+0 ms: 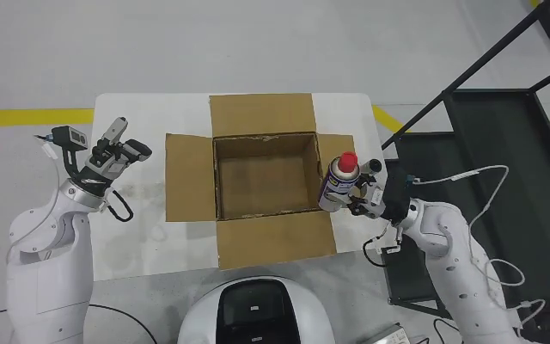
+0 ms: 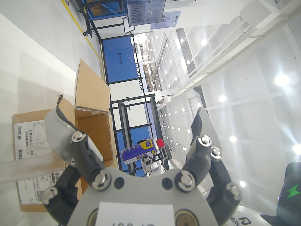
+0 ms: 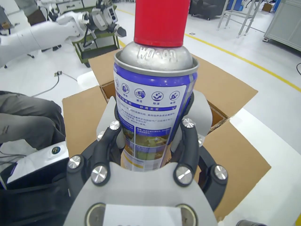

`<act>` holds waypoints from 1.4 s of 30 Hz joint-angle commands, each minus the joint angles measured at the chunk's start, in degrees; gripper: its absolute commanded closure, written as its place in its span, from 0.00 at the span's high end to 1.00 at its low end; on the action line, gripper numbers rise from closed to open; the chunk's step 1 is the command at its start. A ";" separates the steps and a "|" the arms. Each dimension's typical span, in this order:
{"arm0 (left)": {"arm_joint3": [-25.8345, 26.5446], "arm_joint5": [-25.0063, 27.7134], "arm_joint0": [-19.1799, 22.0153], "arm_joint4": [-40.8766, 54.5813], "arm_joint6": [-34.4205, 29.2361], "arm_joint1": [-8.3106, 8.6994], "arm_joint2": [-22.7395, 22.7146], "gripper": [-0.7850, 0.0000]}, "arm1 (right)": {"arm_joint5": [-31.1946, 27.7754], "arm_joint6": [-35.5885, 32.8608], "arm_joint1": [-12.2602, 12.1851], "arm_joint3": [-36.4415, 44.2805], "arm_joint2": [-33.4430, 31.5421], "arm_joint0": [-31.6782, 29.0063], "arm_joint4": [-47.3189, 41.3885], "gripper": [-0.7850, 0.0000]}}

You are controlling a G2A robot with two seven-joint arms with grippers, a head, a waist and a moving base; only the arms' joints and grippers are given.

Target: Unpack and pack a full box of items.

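**A:** Which step are we at?

**B:** The left gripper point(image 1: 129, 140) hangs over the counter point(image 1: 137, 236), just beside the box point(image 1: 189, 189), and I'd say it's idle. The box sits mid-counter with its flaps out and looks bare inside. The spray can point(image 1: 338, 182) is held upright over the right flap. I'd judge it's either the last thing out or the first thing back in, but I can't tell which.

**A:** And the next move?

**B:** If it's going in, it must clear the right wall and go down upright. If it's coming out, it needs bare counter, and there's little on that side.

**A:** And the fingers?

**B:** The left fingers point(image 2: 58, 128) are spread wide and hold nothing. The right gripper point(image 3: 154, 116) has its fingers closed round the can's lower body, red cap point(image 3: 162, 12) up.
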State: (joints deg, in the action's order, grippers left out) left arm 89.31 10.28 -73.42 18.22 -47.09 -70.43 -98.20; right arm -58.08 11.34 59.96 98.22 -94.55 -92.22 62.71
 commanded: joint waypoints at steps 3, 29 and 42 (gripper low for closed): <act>0.00 0.00 0.00 0.00 0.00 0.00 0.00 1.00 | 0.08 10.86 -1.26 -4.26 -2.81 -3.32 1.78 0.00; 0.00 0.00 0.00 0.00 0.00 0.00 0.00 1.00 | 0.50 35.37 -1.93 -20.41 -3.43 -6.02 15.74 0.00; 0.00 0.00 0.00 0.00 0.00 0.00 0.00 1.00 | 7.21 38.49 -1.78 -23.00 -3.81 -7.98 17.88 0.00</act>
State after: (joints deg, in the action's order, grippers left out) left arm 89.31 10.28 -73.42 18.22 -47.09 -70.43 -98.20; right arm -52.07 47.50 58.20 75.98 -98.34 -99.86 78.89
